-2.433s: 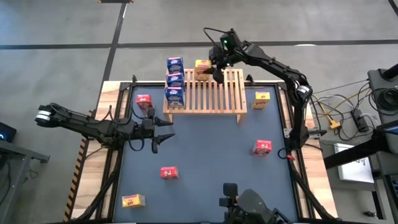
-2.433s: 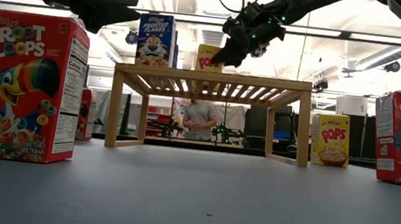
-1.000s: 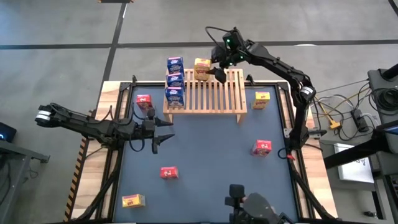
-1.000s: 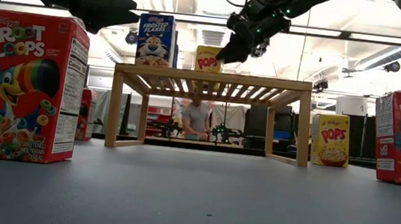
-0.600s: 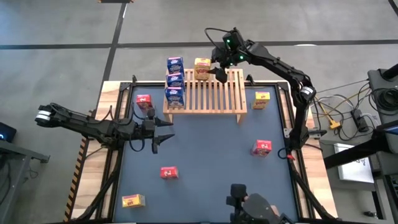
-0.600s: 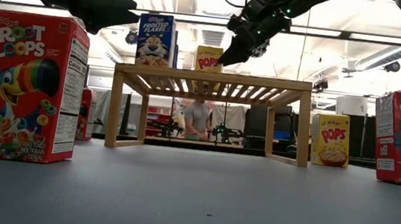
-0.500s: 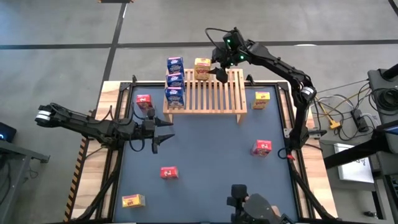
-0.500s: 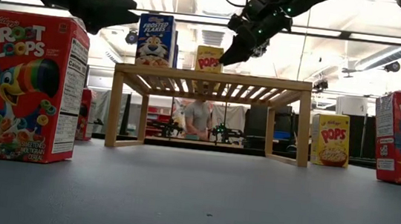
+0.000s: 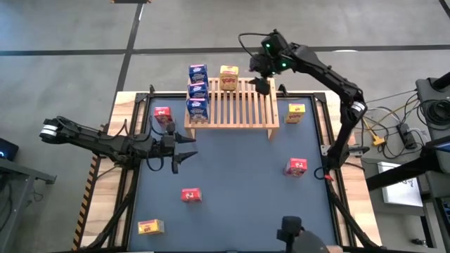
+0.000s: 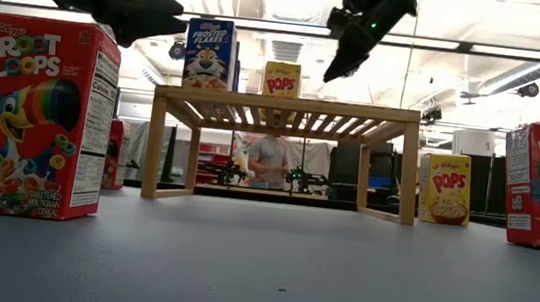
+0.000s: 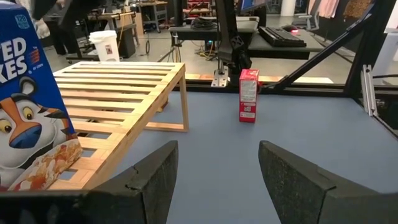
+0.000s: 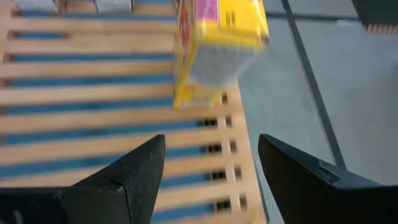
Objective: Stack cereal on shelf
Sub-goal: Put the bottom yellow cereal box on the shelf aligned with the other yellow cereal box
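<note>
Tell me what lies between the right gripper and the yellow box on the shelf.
Nothing but bare slats: in the high view the open right gripper hangs over the shelf, apart from the yellow box; the right wrist view agrees.

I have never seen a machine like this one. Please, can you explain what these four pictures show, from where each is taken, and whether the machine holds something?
It is a robot with two dark arms at a table. One picture looks down from above, one looks level across the table, and one comes from each wrist.

A wooden shelf carries three blue cereal boxes in a row and one yellow box at its far edge. Three red boxes and two more yellow boxes stand around on the table.

Nothing is held. The right gripper is open above the shelf, beside the yellow box. The left gripper is open too, over the table near a red box.
</note>
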